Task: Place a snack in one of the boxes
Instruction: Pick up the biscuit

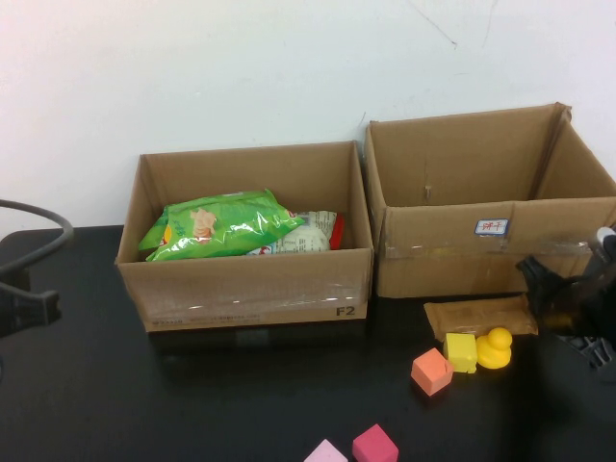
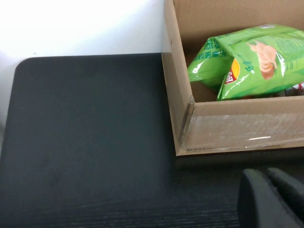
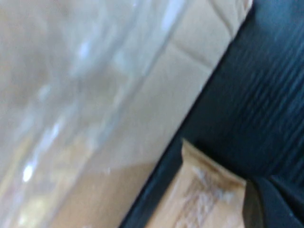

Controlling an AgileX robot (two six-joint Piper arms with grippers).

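Note:
A flat brown snack packet (image 1: 479,316) lies on the black table in front of the right cardboard box (image 1: 491,241); in the right wrist view the packet (image 3: 199,199) lies right beside the fingers. My right gripper (image 1: 547,287) (image 3: 263,192) is shut at the packet's right end; whether it pinches the wrapper does not show. The left cardboard box (image 1: 245,289) holds a green chips bag (image 1: 217,223) (image 2: 251,57) and a white-and-red packet (image 1: 313,231). My left gripper (image 1: 34,308) (image 2: 266,175) is shut and empty, high over the table left of that box (image 2: 190,128).
Near the packet sit a yellow duck (image 1: 496,346), a yellow block (image 1: 461,352) and an orange block (image 1: 431,371). A red block (image 1: 374,445) and a pink block (image 1: 326,452) lie at the table's front edge. A white wall stands behind the boxes.

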